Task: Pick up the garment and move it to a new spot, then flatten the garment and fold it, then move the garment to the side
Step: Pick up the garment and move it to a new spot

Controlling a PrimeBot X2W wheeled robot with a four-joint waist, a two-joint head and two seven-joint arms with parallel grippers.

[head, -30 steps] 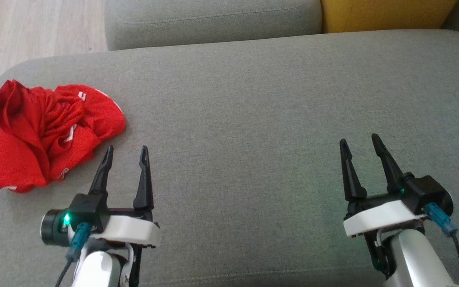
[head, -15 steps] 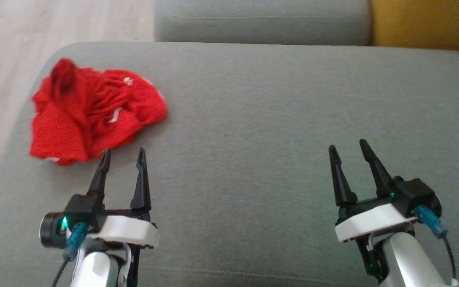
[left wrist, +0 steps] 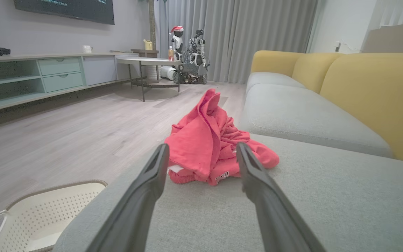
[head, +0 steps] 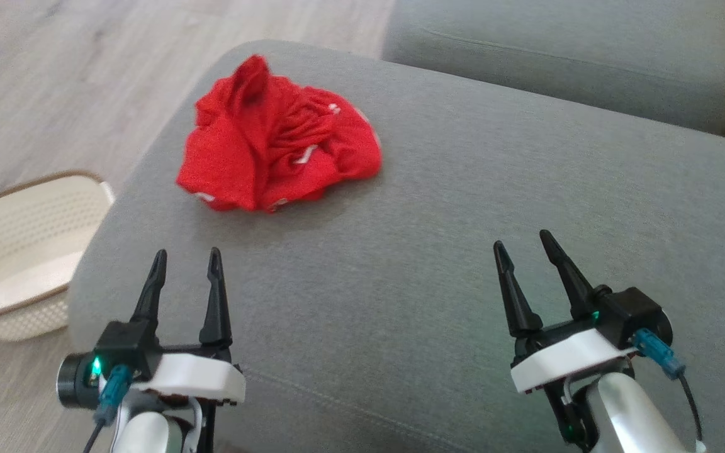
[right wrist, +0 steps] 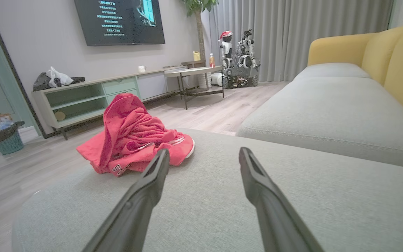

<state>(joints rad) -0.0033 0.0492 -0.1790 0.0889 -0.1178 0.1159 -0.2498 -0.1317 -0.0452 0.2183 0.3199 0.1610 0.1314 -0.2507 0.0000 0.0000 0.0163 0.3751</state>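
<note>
Fingers of the left end effector [head: 187, 251] stand spread apart with nothing between them, hovering over the near left part of the grey sofa cushion [head: 463, 207] and pointing toward the garment [head: 274, 138]. The right end effector [head: 521, 239] is likewise spread and empty, over the near right part of the same cushion, well apart from the cloth. The garment, red with small white markings, lies crumpled in a heap near the cushion's far left corner, one fold standing up in a peak at its far side; neither end effector touches it. In the left wrist view the heap sits straight ahead, framed between the two dark fingers, while in the right wrist view it lies off to the left, beyond the left finger. Beside the cushion's left edge a cream perforated basket [head: 16, 251] with a brown rim stands on the pale wooden floor [head: 54, 94]. A second grey cushion [head: 557, 56] adjoins the far edge, and yellow backrests [left wrist: 373, 98] rise along the sofa
</note>
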